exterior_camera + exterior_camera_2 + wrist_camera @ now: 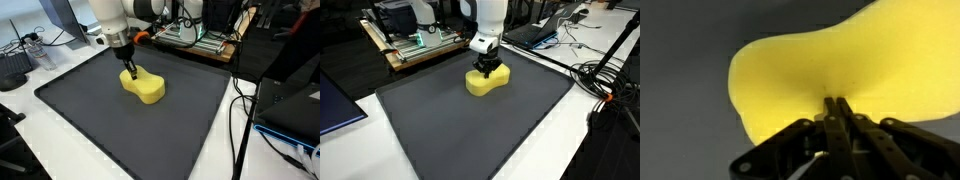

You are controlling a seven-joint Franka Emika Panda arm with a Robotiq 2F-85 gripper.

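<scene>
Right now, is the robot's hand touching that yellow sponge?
Touching. The wrist view shows the shut hand with its tips pressed against the yellow sponge, which dimples around them.

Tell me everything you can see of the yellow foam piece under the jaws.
The yellow foam piece is a soft-looking, matte, peanut-shaped block with two rounded lobes and a narrower waist. It is plain bright yellow with no markings. It lies flat on the dark grey mat, clear of its edges. The gripper meets its top at one lobe with the jaws closed together, and the wrist view shows the surface dimpling around the tips.
</scene>
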